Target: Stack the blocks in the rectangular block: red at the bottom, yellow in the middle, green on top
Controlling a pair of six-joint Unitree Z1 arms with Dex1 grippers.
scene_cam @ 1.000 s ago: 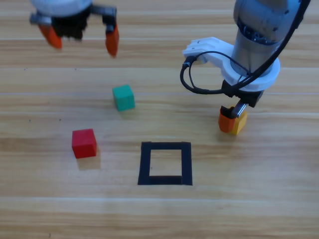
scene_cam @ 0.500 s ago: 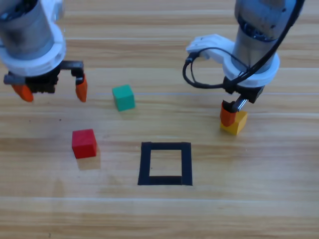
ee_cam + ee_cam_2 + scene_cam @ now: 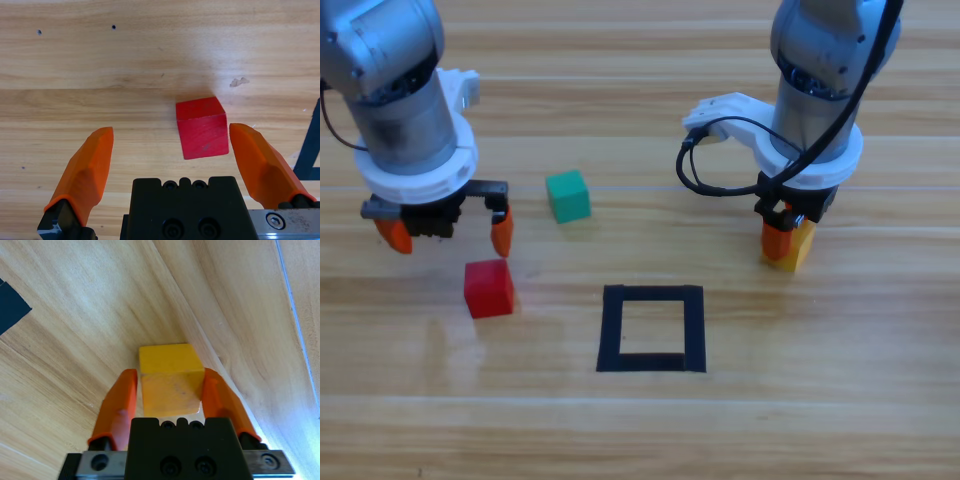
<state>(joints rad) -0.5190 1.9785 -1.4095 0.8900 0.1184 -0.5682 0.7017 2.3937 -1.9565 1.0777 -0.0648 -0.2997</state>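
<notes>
Seen from above, left gripper (image 3: 446, 232) spread wide just above red cube (image 3: 488, 288), right gripper (image 3: 786, 240) clamped on yellow cube (image 3: 798, 247), green cube (image 3: 567, 195) loose, taped rectangle (image 3: 652, 328) unfilled. Through left wrist, red off-centre beside one finger (image 3: 261, 167): gripper not centred over it. Through right wrist, yellow pinched near fingertips; possible slip

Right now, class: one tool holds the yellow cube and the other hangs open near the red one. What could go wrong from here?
1. The left tool is open but off-centre: the red cube sits close to one finger, so closing may push or twist it.
2. The right tool already clamps the yellow cube, yet the black tape rectangle has no red base. Placing yellow first would break the order.
</notes>
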